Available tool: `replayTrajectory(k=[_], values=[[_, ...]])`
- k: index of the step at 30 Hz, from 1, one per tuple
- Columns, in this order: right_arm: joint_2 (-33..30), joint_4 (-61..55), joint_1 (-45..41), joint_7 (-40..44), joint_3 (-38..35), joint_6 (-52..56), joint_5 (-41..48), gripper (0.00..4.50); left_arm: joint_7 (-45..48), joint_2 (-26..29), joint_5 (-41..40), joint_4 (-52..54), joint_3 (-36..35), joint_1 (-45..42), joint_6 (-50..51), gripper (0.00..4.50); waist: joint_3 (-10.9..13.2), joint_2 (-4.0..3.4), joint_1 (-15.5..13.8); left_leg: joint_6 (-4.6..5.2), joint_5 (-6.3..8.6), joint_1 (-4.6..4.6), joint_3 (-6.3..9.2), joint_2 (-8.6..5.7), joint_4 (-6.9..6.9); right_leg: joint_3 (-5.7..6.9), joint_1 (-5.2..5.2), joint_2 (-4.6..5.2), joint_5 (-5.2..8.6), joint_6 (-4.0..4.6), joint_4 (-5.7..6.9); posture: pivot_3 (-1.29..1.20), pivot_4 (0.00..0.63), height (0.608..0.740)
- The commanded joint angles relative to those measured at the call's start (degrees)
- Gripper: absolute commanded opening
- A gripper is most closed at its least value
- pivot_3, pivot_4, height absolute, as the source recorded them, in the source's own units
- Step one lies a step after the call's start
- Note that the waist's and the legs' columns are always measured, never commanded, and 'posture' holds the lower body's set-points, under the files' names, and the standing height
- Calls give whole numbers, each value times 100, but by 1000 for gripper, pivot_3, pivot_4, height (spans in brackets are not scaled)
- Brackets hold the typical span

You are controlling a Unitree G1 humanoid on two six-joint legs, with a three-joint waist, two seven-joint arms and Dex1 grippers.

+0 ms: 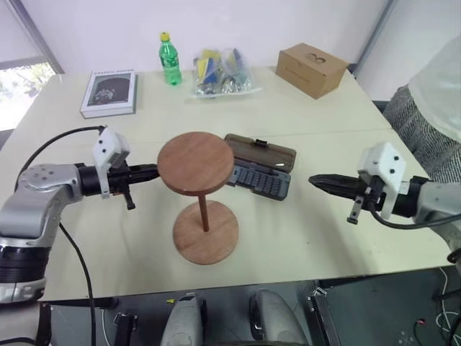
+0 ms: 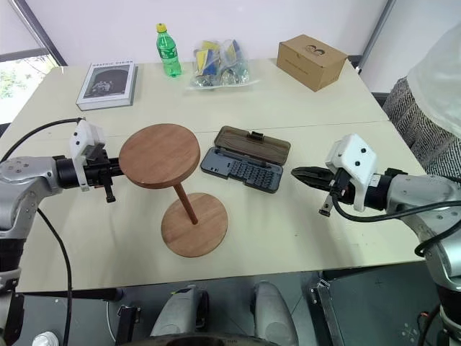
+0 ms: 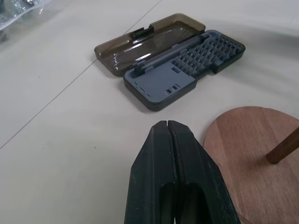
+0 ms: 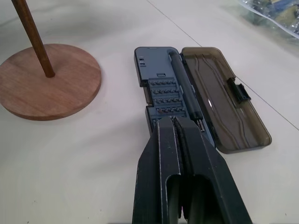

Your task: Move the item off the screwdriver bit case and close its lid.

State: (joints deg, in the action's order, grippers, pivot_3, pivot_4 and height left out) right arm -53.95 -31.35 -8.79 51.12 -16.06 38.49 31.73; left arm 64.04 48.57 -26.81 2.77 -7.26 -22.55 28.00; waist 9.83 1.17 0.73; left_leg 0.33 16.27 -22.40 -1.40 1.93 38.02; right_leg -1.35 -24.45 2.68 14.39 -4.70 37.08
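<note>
Left eye view first, and we start at our far left, where the left gripper hangs level above the table, its black fingers pressed flat together with nothing between them, the tips pointing in toward the wooden stand and sitting just beside the rim of its top disc; whether they actually touch that rim we cannot tell. Moving right, the stand is upright on its own base disc on bare tabletop, stem straight, and the left wrist view confirms that base sits beside the screwdriver bit case, apart from it, not on it. We read that as the first half of the job done: the stand looks parked clear of the tray so nothing blocks the lid. Next along, the case lies flat and open, grey-blue tray with its rows of bits nearer us, and the brown lid folded back flat on the table on the far side, black latch on its outer edge. So the closing is not yet done, and in our judgement that is the step in hand. On to the right: the right gripper hovers well clear of the case, aimed toward it, jaws shut tight and empty, as the right wrist view shows with the two fingers meeting over the tray.
</note>
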Motion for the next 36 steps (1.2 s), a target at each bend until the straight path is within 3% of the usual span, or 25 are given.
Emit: replayTrajectory(k=[1,36], values=[[-80,-135,-26,4,-135,-50,58,30,35,65,-41,107,-64,-18,-30,0,0,0,0,0,0,0,0,0,0,0,0,0,0,0,0,0,150,740],[4,-246,-7,-203,56,1,149,30,401,89,-229,306,63,6,303,0,0,0,-3,0,0,0,0,0,0,0,0,0,0,0,0,0,150,740]])
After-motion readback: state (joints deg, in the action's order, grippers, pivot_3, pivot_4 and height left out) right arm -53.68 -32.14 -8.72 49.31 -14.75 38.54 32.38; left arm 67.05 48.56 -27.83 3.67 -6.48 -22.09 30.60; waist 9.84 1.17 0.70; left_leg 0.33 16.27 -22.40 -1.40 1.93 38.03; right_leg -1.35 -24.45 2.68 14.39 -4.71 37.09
